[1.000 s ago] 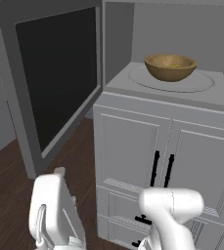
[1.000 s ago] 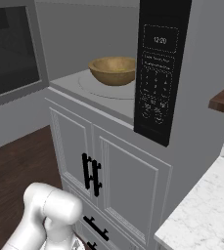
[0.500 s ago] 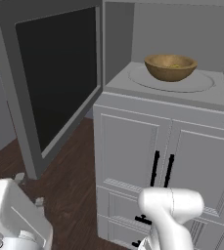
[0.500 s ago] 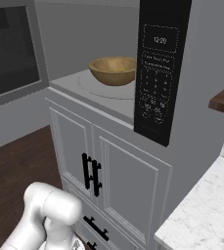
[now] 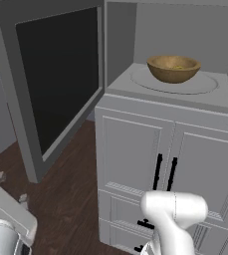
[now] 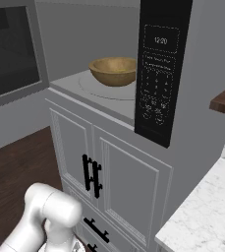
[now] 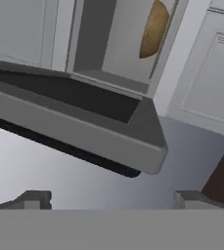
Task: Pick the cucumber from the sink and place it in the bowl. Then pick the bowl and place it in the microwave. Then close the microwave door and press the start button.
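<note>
I'm looking into a home kitchen: a built-in microwave [image 5: 185, 45] with its door [image 5: 51, 84] swung open, panelled grey cabinets [image 5: 150, 164] with black handles beneath, dark wood flooring [image 5: 65, 199], and a marble countertop [image 6: 202, 216] at the right (all rendered).

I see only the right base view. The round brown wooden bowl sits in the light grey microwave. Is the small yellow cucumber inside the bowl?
Observer: Yes. In the left base view a yellow bit, the cucumber, shows inside the round brown wooden bowl.
Operator: How far open is the door?
Observer: The grey-framed microwave door with its dark window stands swung wide to the left.
Operator: Where is the gripper, and is it open?
Observer: The gripper is open and empty; the hand view shows it in front of the door's outer edge.
</note>
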